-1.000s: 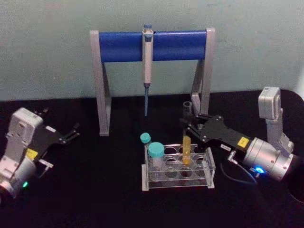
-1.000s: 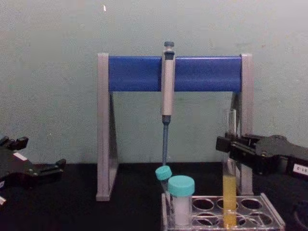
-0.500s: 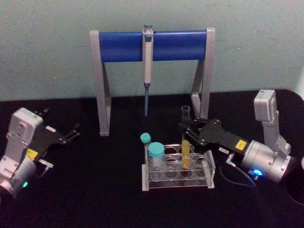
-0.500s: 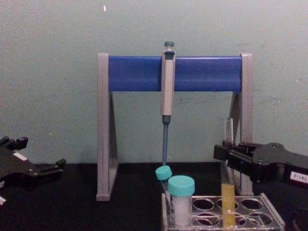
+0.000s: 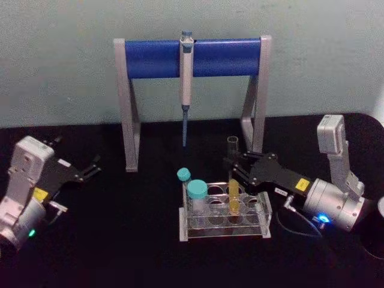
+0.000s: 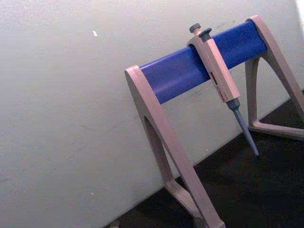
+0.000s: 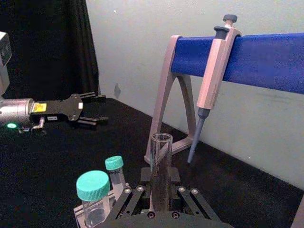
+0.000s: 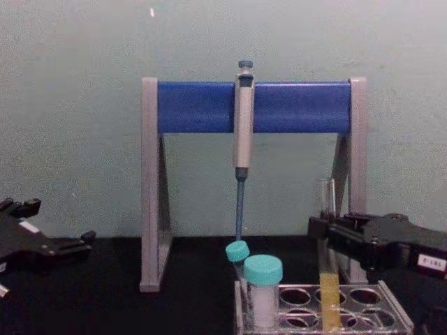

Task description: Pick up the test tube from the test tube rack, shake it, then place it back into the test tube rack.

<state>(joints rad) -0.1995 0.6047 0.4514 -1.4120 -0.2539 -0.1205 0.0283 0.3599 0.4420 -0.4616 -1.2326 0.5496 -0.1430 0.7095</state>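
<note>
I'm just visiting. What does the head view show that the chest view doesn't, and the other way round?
Head view: from above, the test tube rack's top plate of round holes and the right arm's wrist with a blue light. Chest view: side on, the yellow liquid's level in the test tube, standing in the rack. Both: the right tool clamped on the tube, the open left tool, the pipette on its stand, two teal-capped tubes.

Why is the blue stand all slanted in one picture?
In the left wrist view the camera looks tilted, so the stand and pipette slant, and the table edge slants too. In the chest and head views both are straight. In the head view, no shadows show on the black table.
</note>
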